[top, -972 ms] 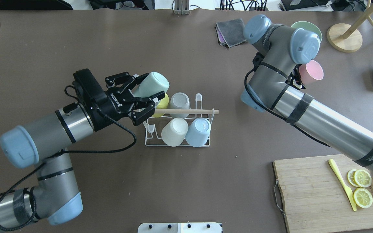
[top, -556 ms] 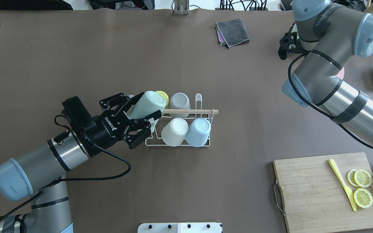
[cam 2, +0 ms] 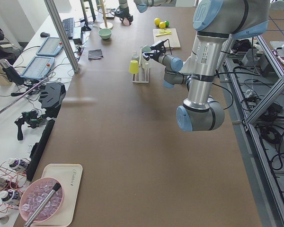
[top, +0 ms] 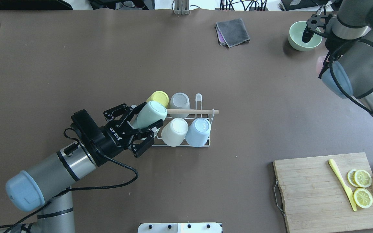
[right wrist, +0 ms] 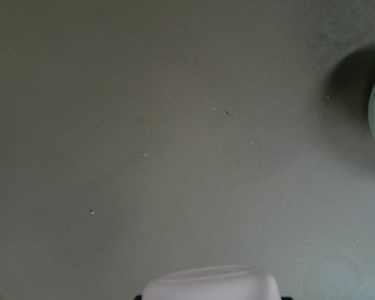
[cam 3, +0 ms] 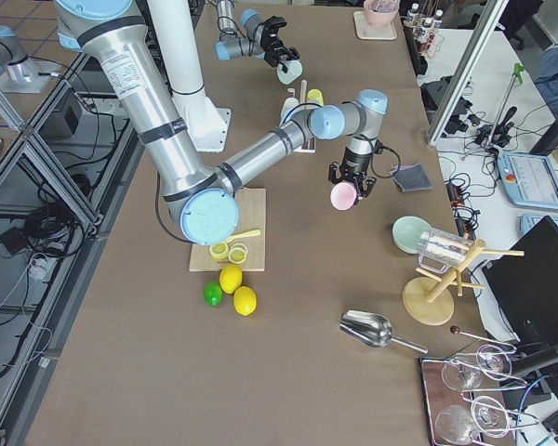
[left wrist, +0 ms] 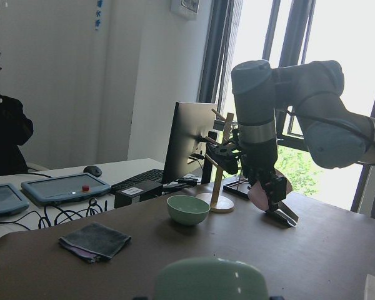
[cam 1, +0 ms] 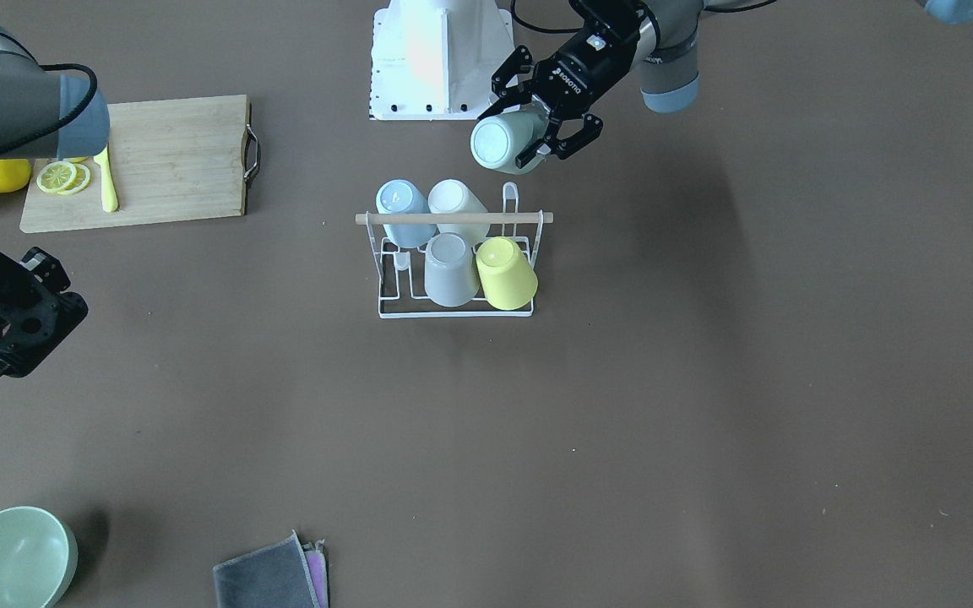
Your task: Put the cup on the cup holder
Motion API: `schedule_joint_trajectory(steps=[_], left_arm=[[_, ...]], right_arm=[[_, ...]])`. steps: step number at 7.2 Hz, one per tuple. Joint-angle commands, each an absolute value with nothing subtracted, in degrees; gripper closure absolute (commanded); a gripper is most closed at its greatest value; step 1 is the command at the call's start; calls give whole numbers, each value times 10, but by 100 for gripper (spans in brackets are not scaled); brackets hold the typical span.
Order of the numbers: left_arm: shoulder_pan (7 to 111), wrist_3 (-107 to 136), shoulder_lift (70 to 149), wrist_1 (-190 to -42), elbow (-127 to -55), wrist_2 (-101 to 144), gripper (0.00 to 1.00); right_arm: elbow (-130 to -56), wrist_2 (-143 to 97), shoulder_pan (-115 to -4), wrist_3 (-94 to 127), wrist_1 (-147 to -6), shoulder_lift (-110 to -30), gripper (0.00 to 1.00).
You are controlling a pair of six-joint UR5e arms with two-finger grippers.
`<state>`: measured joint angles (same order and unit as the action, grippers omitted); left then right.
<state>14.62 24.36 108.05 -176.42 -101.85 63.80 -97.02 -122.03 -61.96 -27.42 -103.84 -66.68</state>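
Note:
My left gripper (top: pixel 142 124) is shut on a mint green cup (top: pixel 150 113). It holds the cup tilted, bottom up, over the near left corner of the white wire cup holder (top: pixel 202 144). The holder has a wooden bar and carries a yellow cup (top: pixel 158 97), a grey cup (top: pixel 180 100), a cream cup (top: pixel 174 131) and a blue cup (top: pixel 198 131). In the front-facing view the left gripper (cam 1: pixel 541 139) and mint cup (cam 1: pixel 497 142) hang just behind the holder (cam 1: pixel 453 314). My right gripper (cam 3: pixel 349 186) is shut on a pink cup (cam 3: pixel 341 196) above the table at far right.
A green bowl (top: pixel 304 40) stands at the back right, near the right wrist. A folded grey cloth (top: pixel 232 31) lies at the back. A cutting board (top: pixel 322 194) with lemon slices and a yellow knife is at the front right.
My left gripper has carried the mint cup from behind the holder toward its near left corner. My right arm has swung away to the right with the pink cup, uncovering the green bowl.

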Motion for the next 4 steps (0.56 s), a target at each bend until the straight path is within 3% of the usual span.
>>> schedule_joint_trajectory(steps=[1,4], left_arm=[[144,238,1099,-1765,-1003,635,100],[145,234,1100,-1767,-995,635,100]], right_arm=[[-986,-1322,-647,-320,-906,-726,100],[-954,-1387,-656,-380,-785,-730,100]])
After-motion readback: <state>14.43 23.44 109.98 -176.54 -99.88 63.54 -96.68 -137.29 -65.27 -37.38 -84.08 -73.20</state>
